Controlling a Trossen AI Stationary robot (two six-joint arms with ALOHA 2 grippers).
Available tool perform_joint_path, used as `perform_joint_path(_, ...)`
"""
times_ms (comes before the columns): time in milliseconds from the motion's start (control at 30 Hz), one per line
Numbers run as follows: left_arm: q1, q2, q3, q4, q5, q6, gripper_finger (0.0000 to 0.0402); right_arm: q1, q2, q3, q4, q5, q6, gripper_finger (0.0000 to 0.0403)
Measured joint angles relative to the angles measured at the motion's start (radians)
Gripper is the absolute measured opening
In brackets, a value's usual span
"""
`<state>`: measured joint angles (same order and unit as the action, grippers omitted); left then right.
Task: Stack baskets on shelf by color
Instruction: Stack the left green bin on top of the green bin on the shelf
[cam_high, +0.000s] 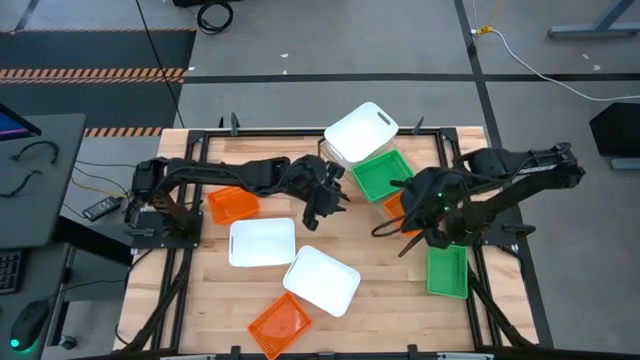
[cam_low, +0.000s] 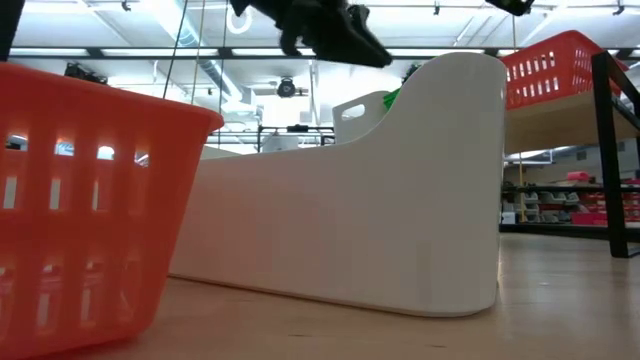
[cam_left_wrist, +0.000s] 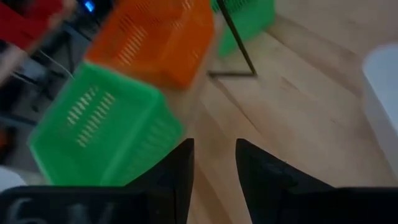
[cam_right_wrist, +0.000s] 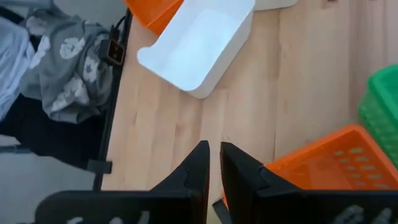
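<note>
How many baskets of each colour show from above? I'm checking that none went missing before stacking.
White baskets: 3
Orange baskets: 3, one partly hidden under the right arm
Green baskets: 2
Total: 8 in view

Glossy white rectangular plastic basket (cam_high: 361, 131) at table's far edge: plain, no pattern. Two more white plastic baskets (cam_high: 262, 242) (cam_high: 321, 280) mid-table, plain. Bright green slotted plastic basket (cam_high: 381, 175); second green mesh basket (cam_high: 447, 271) at right. Orange slotted plastic baskets (cam_high: 232, 205) (cam_high: 280, 325); third orange basket (cam_left_wrist: 158, 40) shows rows of pale slots. Pale wooden plank tabletop (cam_high: 210, 300), light grain. Both arms dark, near black.
</note>
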<state>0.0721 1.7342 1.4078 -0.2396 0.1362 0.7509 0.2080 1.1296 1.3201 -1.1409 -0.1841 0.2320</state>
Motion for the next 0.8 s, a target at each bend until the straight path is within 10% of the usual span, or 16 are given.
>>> perform_joint_path(800, 0.009, 0.054, -0.001, 0.109, -0.002, 0.019, 0.0125, 0.075, 0.097, 0.0, 0.037, 0.01, 0.012, 0.0045)
